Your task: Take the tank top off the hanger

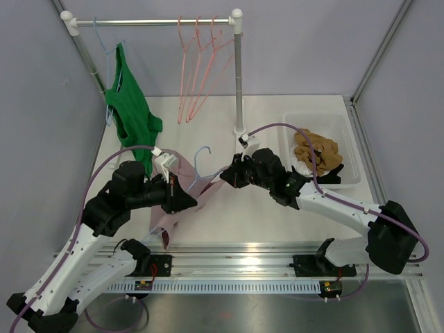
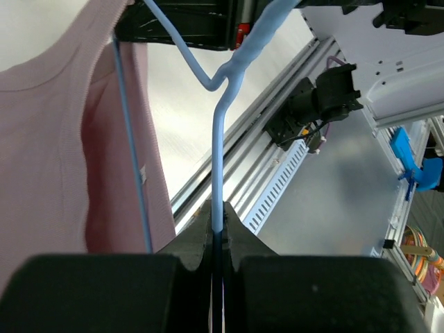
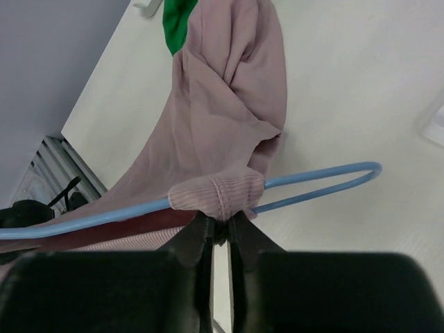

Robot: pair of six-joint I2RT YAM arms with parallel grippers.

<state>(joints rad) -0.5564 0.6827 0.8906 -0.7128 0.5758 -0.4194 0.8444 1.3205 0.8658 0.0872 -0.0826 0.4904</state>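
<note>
Setup: white table (image 1: 277, 222) with a clothes rack (image 1: 152, 22) along its far side. A clear bin (image 1: 312, 115) at far right holds tan garments (image 1: 316, 149).

On the rack we see a green tank top (image 1: 132, 104) at the left end and a cluster of bare pink hangers (image 1: 198, 69) toward the right post.

The mauve tank top (image 1: 173, 211) is over mid-table, near the arm bases. It is on the light-blue hanger (image 1: 201, 156) between the two grippers, its body trailing down to the table surface.

Left gripper (image 1: 191, 198): in the left wrist view the fingers (image 2: 191, 239) are clamped tight on the hanger's wire (image 2: 220, 152) just below the neck bend. The mauve fabric (image 2: 48, 139) hangs to the left.

Right gripper (image 1: 225, 177): in the right wrist view the jaws are pinched nearly together on the ribbed strap (image 3: 218, 193). The strap is wrapped around the hanger arm (image 3: 319, 182), whose looped end sticks out to the right. The rest of the fabric (image 3: 222, 104) bunches behind.
</note>
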